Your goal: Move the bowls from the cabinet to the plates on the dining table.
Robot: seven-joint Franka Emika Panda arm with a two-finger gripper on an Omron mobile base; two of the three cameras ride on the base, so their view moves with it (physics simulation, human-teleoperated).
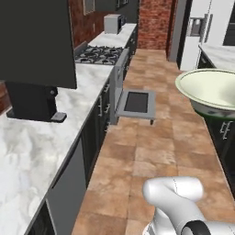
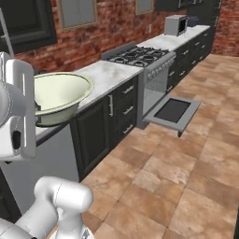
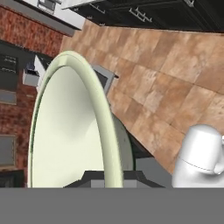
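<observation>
While held above the tiled floor, the gripper (image 3: 111, 181) pinches the cream-white bowl's (image 3: 70, 127) rim.

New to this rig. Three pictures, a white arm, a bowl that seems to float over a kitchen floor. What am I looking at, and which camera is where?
It is a simulated kitchen with a white robot arm on a base that drives. Two cameras ride on that base behind the arm: the left one sees the arm rising at lower right, the right one sees it at lower left. The third camera sits on the hand and looks along the gripper.

The floating thing is the cream-white bowl. It is not floating: the gripper is shut on its rim, which the hand view shows edge-on between the dark finger tips, so the bowl hangs in the air above the tiled floor.

Around it: a marble counter backed by brick wall, a coffee machine, a stove with its oven door hanging open, and a microwave further along.
</observation>
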